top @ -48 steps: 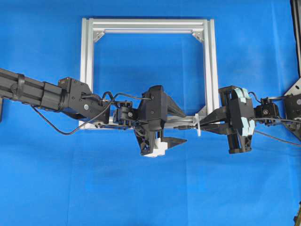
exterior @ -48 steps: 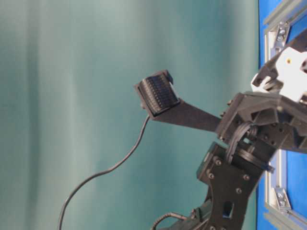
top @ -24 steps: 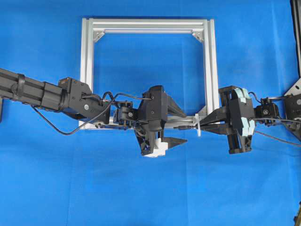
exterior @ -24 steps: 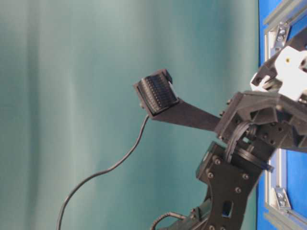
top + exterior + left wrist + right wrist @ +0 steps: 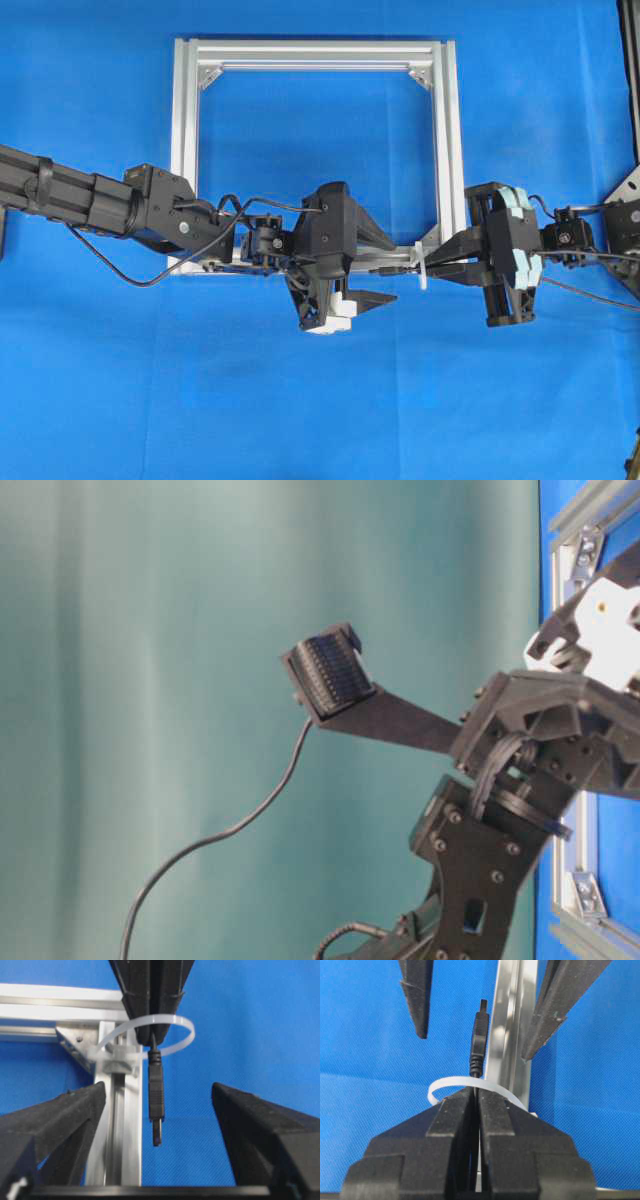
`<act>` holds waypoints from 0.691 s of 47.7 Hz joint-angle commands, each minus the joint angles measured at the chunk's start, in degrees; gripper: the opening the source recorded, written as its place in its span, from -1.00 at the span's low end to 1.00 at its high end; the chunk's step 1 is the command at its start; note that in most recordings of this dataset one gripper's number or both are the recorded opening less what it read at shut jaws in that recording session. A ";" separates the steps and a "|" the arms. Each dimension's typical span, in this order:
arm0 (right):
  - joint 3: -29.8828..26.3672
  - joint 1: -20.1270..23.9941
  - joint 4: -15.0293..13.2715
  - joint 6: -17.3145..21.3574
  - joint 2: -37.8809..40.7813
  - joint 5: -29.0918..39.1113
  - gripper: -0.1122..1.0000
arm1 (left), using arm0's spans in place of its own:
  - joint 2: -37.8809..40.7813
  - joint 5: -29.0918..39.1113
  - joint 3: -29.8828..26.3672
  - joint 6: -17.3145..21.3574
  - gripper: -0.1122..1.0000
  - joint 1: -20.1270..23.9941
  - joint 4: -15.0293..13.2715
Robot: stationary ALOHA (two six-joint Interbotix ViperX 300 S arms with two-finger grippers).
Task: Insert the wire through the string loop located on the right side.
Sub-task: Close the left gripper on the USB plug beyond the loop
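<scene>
surface: blue table [image 5: 320, 400] | on it: square aluminium frame [image 5: 316, 52], flat

No readable text, label, brand, number or sign shows in any view
</scene>
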 commanded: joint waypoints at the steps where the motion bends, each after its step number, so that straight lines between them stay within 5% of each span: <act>1: -1.05 -0.18 0.09 -0.09 -0.44 -0.44 -0.87 | -0.97 0.62 -1.67 0.00 0.47 0.09 0.18; 12: -1.05 -0.09 0.09 -0.09 -0.44 -0.70 -0.87 | -0.88 0.79 -2.11 0.70 -0.66 0.00 0.18; 33: -0.44 -0.18 0.09 -0.09 -1.23 -0.18 -0.87 | -0.97 0.79 -2.02 0.97 -0.66 0.00 0.18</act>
